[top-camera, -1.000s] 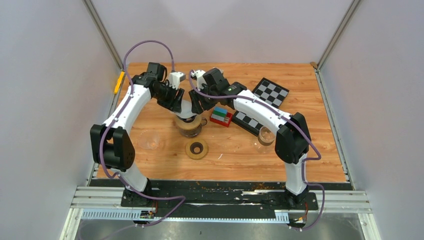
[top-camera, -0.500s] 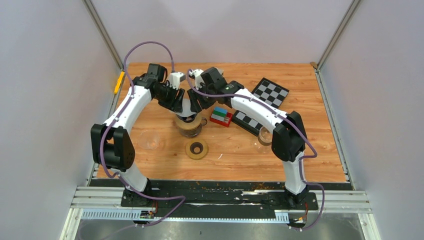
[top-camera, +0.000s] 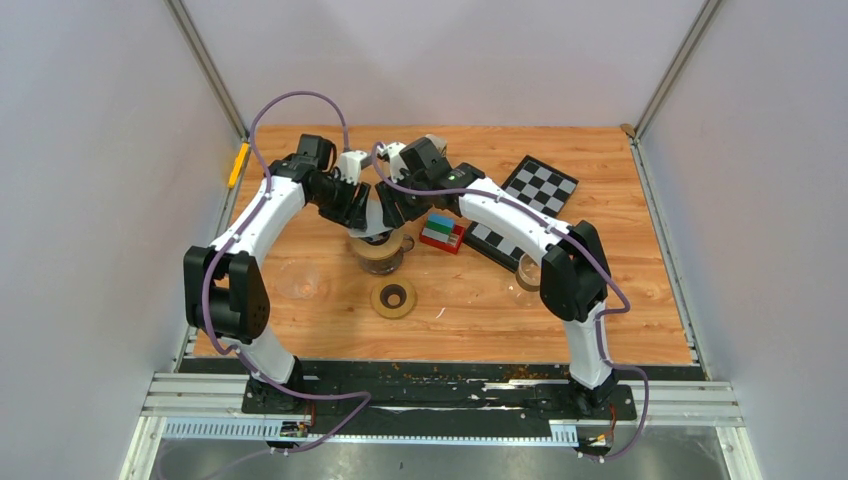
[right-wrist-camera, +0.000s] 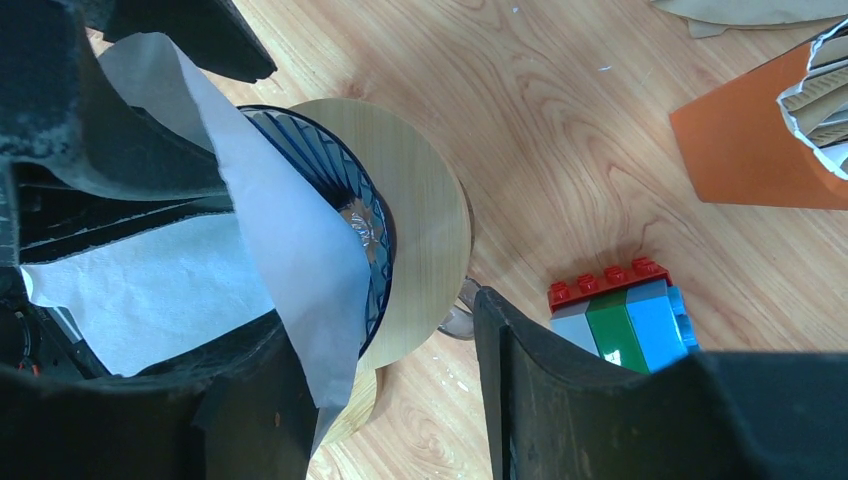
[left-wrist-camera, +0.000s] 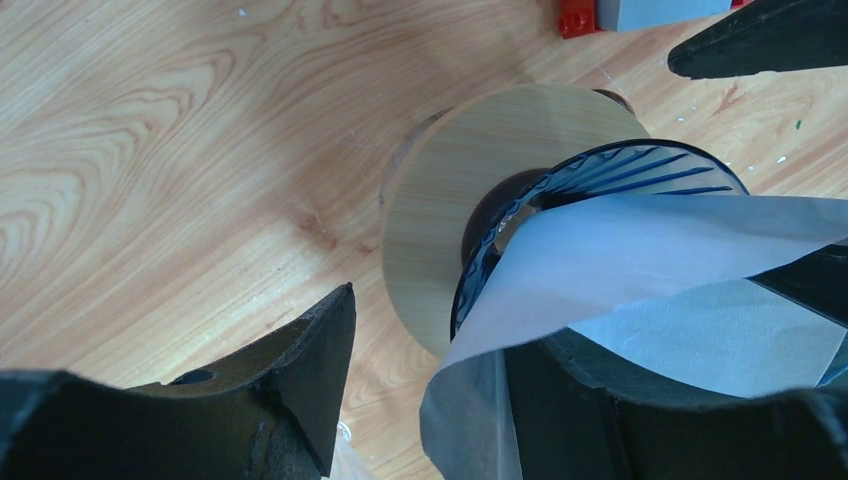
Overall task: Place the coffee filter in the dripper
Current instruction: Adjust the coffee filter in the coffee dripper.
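The white paper coffee filter (left-wrist-camera: 650,260) hangs opened over the dripper (left-wrist-camera: 480,190), a blue-ribbed glass cone with a round wooden collar. Its lower tip points into the cone (right-wrist-camera: 345,190). My left gripper (left-wrist-camera: 430,330) is open, and the filter is draped over its right finger (left-wrist-camera: 600,410). My right gripper (right-wrist-camera: 385,320) is open too, with the filter (right-wrist-camera: 290,240) lying over its left finger (right-wrist-camera: 150,400). From above, both grippers (top-camera: 358,205) (top-camera: 390,208) meet just over the dripper (top-camera: 378,240). How deep the filter sits is hidden.
A red, green and blue brick block (top-camera: 441,232) lies right of the dripper, and an orange box (right-wrist-camera: 750,150) shows beyond it. A wooden ring (top-camera: 393,298) lies in front. Glass cups stand at the left (top-camera: 300,282) and right (top-camera: 530,270). A checkerboard (top-camera: 541,183) lies at the back right.
Both grippers have sunk slightly over the dripper, with the filter between them. The right arm's elbow has shifted left.
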`<action>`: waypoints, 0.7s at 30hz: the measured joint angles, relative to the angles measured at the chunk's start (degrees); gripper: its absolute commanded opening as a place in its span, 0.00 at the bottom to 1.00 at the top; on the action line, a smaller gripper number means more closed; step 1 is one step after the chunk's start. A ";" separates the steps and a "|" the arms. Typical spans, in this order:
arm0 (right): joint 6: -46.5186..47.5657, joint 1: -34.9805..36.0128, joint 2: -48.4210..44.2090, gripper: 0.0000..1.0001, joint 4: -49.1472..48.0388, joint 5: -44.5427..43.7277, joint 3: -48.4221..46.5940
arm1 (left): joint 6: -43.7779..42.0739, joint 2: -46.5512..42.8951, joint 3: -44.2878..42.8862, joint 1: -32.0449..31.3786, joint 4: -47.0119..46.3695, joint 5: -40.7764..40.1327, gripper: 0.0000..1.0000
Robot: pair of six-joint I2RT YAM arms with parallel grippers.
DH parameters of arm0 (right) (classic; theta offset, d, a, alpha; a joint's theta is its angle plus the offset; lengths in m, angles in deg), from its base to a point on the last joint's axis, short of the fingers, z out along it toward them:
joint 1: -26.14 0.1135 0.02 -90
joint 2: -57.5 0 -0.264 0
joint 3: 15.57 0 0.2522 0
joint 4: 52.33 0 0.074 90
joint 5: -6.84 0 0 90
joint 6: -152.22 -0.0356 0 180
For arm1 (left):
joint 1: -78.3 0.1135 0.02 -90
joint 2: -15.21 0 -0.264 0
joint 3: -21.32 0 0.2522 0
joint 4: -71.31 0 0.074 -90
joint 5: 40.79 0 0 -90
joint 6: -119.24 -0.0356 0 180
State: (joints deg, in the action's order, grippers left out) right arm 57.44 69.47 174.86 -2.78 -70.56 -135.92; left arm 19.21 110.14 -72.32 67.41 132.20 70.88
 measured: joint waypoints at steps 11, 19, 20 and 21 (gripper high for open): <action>0.28 0.00 0.59 0.54 -0.13 -0.42 0.02 | 0.90 0.00 1.11 0.00 -2.14 0.33 0.63; 0.37 0.11 0.76 0.54 -0.66 -0.68 0.02 | 1.70 0.00 3.32 0.00 -4.81 0.83 0.64; 0.37 0.11 0.85 0.54 -0.70 -0.74 0.02 | 1.84 0.00 3.48 0.00 -5.01 0.87 0.64; 0.37 0.11 0.96 0.54 -0.74 -0.76 0.02 | 1.92 0.00 3.58 0.00 -5.14 0.96 0.64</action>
State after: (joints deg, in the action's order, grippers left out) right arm 57.81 69.58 175.82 -3.52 -71.32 -135.90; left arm 21.14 110.14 -68.73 67.41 127.06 71.84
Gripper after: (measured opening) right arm 0.540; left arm 0.640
